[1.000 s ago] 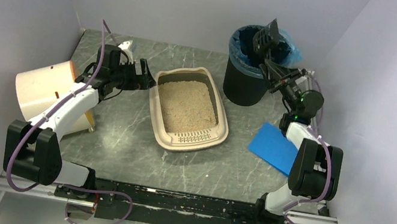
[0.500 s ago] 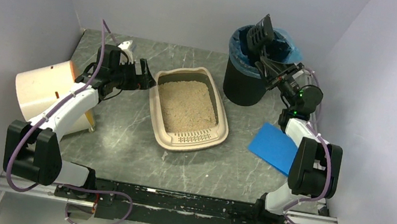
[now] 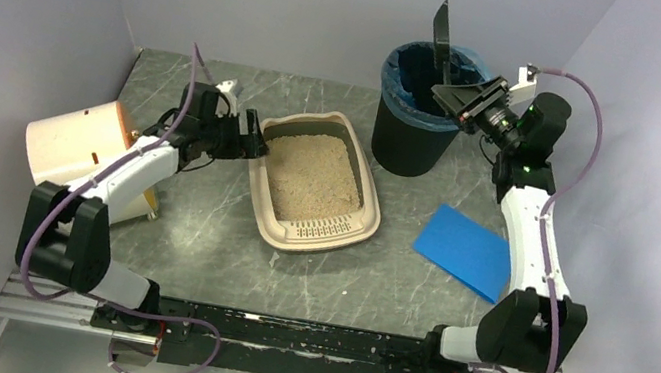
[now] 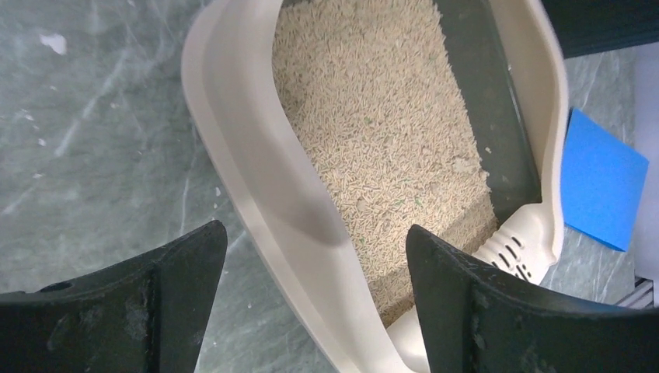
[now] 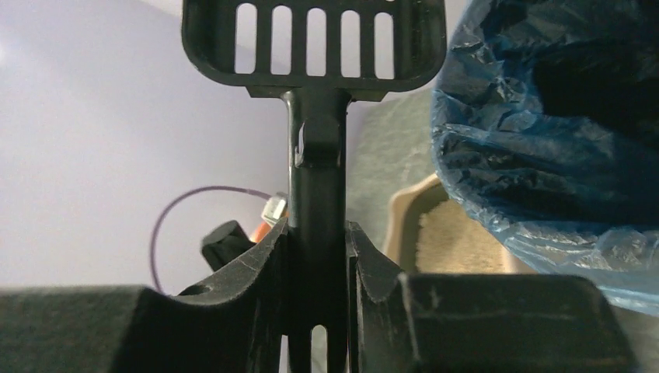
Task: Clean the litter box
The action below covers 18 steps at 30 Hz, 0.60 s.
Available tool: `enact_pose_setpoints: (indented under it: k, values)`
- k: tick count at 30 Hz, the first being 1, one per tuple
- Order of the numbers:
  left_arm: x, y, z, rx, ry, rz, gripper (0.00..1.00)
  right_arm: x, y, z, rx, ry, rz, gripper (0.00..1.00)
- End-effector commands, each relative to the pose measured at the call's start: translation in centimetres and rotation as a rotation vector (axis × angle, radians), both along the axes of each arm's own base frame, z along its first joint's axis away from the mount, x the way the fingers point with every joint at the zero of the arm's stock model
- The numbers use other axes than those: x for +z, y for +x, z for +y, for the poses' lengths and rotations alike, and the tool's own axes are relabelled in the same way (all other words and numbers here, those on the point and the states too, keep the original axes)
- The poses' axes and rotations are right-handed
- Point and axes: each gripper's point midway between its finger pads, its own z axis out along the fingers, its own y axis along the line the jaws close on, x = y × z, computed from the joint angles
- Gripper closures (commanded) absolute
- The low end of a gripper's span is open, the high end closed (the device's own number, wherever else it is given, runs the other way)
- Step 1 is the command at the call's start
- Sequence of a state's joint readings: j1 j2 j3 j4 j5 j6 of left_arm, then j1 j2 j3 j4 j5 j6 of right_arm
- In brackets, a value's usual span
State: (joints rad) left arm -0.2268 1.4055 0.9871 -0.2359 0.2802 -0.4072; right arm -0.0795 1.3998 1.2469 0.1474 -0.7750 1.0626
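Top external: litter box [image 3: 259, 178] sits mid-table [image 3: 195, 245], grate lip [image 3: 327, 234] toward the arm bases, litter [image 3: 313, 176] inside. Versus a second ago, the left claw [image 3: 249, 136] has barely moved, still right at the box's left rim, spread. The right arm has turned its claw but hardly moved it. The right claw [image 3: 453, 94] pinches a black scoop [image 3: 443, 35], which now stands upright above the bin [image 3: 410, 139] instead of tilting into it. Box, cream drum [image 3: 74, 147] at far left and blue sheet [image 3: 463, 249] right of the box have not shifted.

Left wrist: only here is it clear that the left claw [image 4: 311, 233] straddles the box's left wall [image 4: 249, 179], one finger [image 4: 167, 299] outside over the table, the other over the litter [image 4: 381, 132]. Fingers wide apart; no contact with the wall visible. Grate slots [image 4: 509, 252] and blue sheet [image 4: 602, 190] show at lower right.

Right wrist: close view of the grip, not readable from above. The right claw [image 5: 315, 229] has both fingers [image 5: 256, 272] pressed on the scoop's handle [image 5: 315, 194]. Slotted head [image 5: 311, 35] up, looks empty. Blue liner [image 5: 544, 132] fills the right side, a bit of the box [image 5: 404, 217] below it.
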Motion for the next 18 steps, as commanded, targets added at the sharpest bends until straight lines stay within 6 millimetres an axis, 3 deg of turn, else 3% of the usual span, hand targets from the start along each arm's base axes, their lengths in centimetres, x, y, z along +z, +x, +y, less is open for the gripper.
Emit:
enact_pose_setpoints:
  k: [1,4,7,10,12,15,18]
  values:
    - [-0.5,1.4,-1.4,0.01,-0.012,0.016,0.1,-1.9,-1.5,0.3,-0.034,-0.246,-0.017,1.0]
    - [-2.5,2.1,-2.0,0.021,0.03,0.073,0.08,-1.4,-2.9,0.6,-0.046,-0.283,-0.045,1.0]
    - [-3.8,2.6,-3.3,0.001,0.065,0.092,0.11,-1.2,-4.7,2.7,0.004,-0.312,-0.078,1.0]
    - [-4.2,3.2,-4.6,-0.037,0.101,0.09,0.19,-1.6,-6.6,4.7,0.049,-0.357,-0.093,1.0]
    - [-4.6,3.5,-4.8,-0.049,0.133,0.088,0.31,-2.2,-7.6,5.4,0.056,-0.41,-0.088,1.0]
    - [-4.4,3.9,-4.9,-0.085,0.16,0.066,0.48,-3.0,-8.6,4.9,0.023,-0.484,-0.083,1.0]
    - [-3.8,4.2,-5.2,-0.159,0.197,0.024,0.51,-3.8,-9.0,4.3,-0.01,-0.559,-0.066,1.0]
